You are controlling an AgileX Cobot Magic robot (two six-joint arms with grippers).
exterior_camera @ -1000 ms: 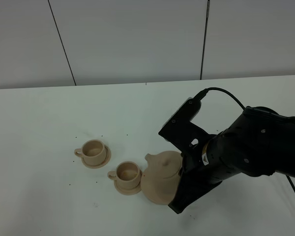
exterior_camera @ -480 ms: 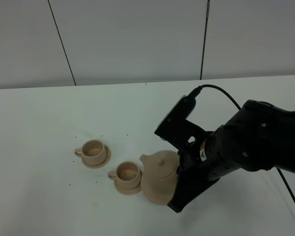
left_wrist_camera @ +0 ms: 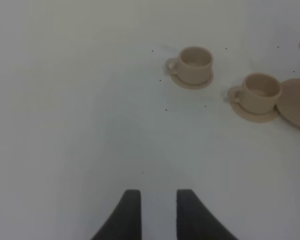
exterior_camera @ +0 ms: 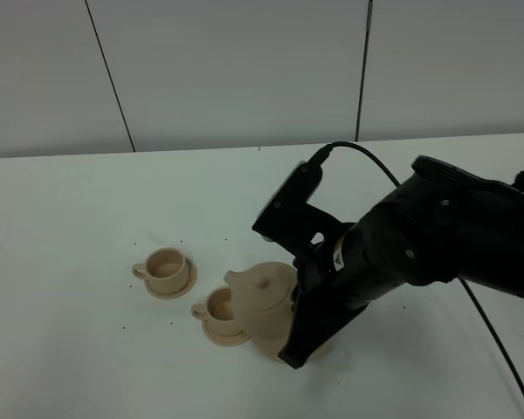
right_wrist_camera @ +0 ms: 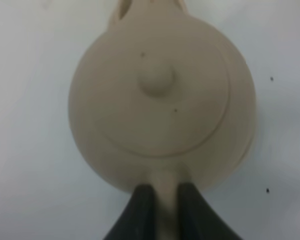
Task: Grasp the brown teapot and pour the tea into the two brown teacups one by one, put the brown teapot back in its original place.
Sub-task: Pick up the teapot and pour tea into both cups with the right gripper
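Observation:
The brown teapot (exterior_camera: 262,295) hangs above the table, tilted left, with its spout over the nearer of the two brown teacups (exterior_camera: 220,307). The farther teacup (exterior_camera: 166,265) sits on its small saucer to the left. My right gripper (right_wrist_camera: 165,192) is shut on the teapot's loop handle (right_wrist_camera: 165,212), and the lid knob (right_wrist_camera: 157,80) faces the wrist camera. The large round saucer (left_wrist_camera: 296,102) lies bare beside the near cup (left_wrist_camera: 262,90). My left gripper (left_wrist_camera: 158,212) hovers over bare table well short of the cups, its fingers slightly apart and holding nothing.
The bulky black right arm (exterior_camera: 402,253) and its cable (exterior_camera: 367,161) reach over the table's right half. The table top (exterior_camera: 70,218) is white with a few dark specks, and a panelled wall stands behind it.
The right arm has carried the teapot to the left and tipped it, so the spout has come over the near cup. Both cups stay put.

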